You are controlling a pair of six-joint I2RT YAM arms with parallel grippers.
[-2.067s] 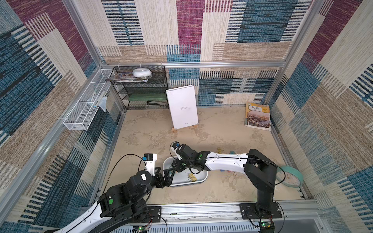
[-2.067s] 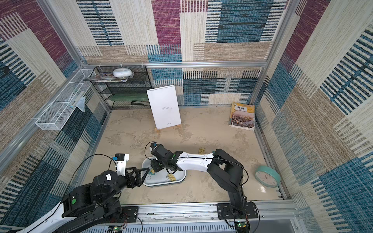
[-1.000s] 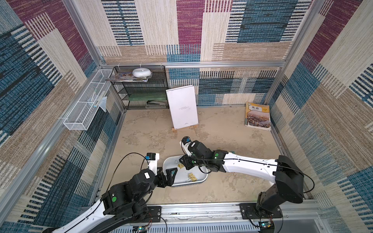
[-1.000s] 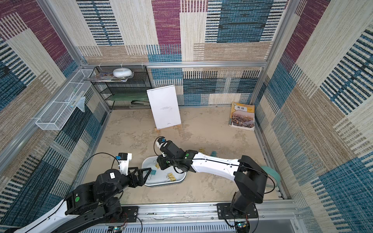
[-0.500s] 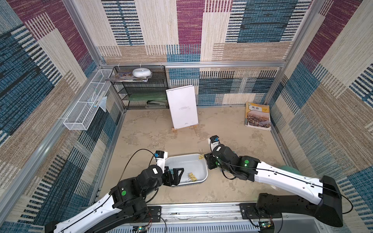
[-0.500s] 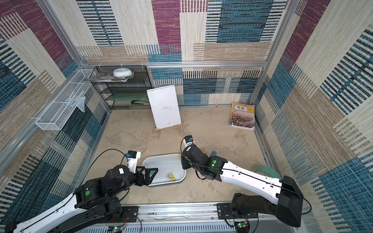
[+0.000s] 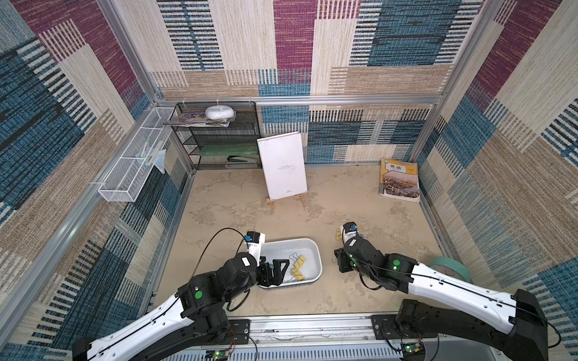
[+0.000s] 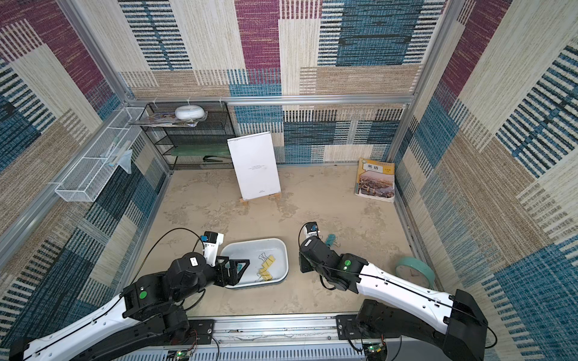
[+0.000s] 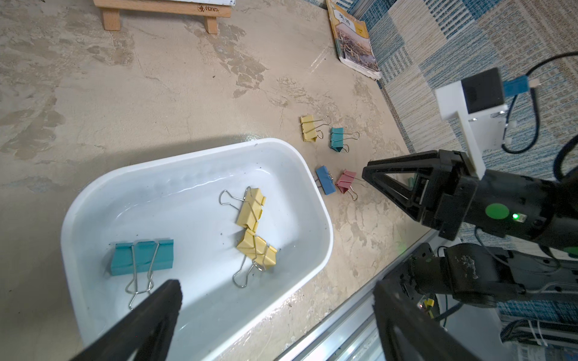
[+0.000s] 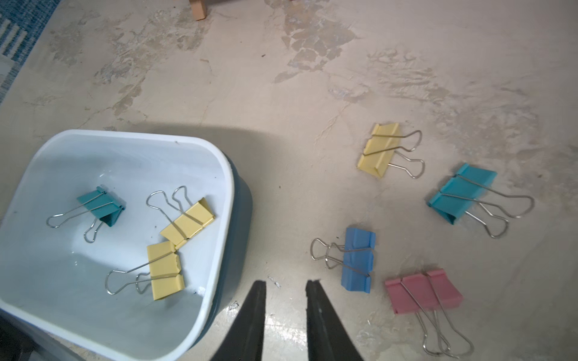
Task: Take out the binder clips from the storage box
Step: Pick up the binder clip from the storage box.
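Shows smooth, glossy white plastic on the storage box (image 9: 187,168); matt bodies with shiny silver wire handles on the binder clips (image 9: 250,208) — rough, mottled beige finish on the tabletop (image 9: 156,93), bare pale wood on the easel feet (image 9: 111,18).

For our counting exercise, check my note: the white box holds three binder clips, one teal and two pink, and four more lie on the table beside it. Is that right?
Not quite. Beside the teal clip in the storage box lie two yellow clips, not pink ones, as the right wrist view shows. The counts are right.
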